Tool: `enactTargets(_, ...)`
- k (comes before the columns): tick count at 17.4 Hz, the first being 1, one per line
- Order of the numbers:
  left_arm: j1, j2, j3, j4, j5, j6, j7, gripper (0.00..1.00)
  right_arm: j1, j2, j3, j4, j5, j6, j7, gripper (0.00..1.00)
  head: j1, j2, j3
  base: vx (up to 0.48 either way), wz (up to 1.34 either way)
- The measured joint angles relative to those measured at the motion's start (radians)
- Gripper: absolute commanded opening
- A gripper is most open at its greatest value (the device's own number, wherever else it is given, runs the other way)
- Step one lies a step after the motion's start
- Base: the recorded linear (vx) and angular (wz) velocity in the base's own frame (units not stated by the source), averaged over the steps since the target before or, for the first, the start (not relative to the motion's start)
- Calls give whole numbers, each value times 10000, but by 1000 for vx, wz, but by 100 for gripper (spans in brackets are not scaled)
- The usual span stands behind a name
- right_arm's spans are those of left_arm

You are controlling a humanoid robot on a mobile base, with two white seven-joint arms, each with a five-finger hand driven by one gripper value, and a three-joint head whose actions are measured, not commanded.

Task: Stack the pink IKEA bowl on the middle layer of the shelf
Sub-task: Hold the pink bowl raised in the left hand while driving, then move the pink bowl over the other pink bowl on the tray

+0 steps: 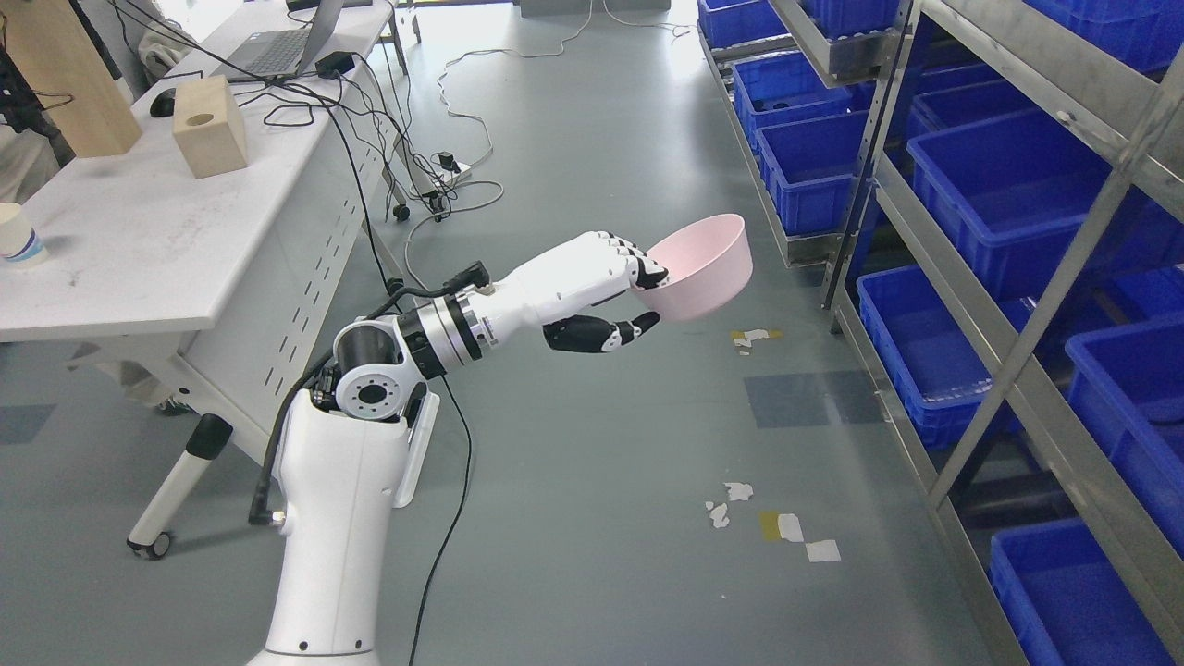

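A pink bowl [703,266] hangs in the air over the grey floor, tilted with its opening toward the upper left. My left hand [638,296] is shut on the bowl's near rim, fingers over the rim and the black thumb under the base. The white left arm [370,462] rises from the bottom edge and reaches right toward the metal shelf rack [1008,361]. The bowl is still left of the rack and does not touch it. The right arm does not show.
The shelf rack along the right holds several blue bins [1008,194] on its layers. A white table [139,250] at left carries a wooden block [211,128], a paper cup [18,235] and a laptop [277,46]. Cables [444,176] lie on the floor.
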Motion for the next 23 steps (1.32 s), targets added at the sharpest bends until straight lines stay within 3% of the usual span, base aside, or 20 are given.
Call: enactTargets(23, -306, 0, -83, -58, 19, 0, 9, 1, -3, 0, 0, 0, 0, -1, -3, 100, 0, 0, 0, 230, 35)
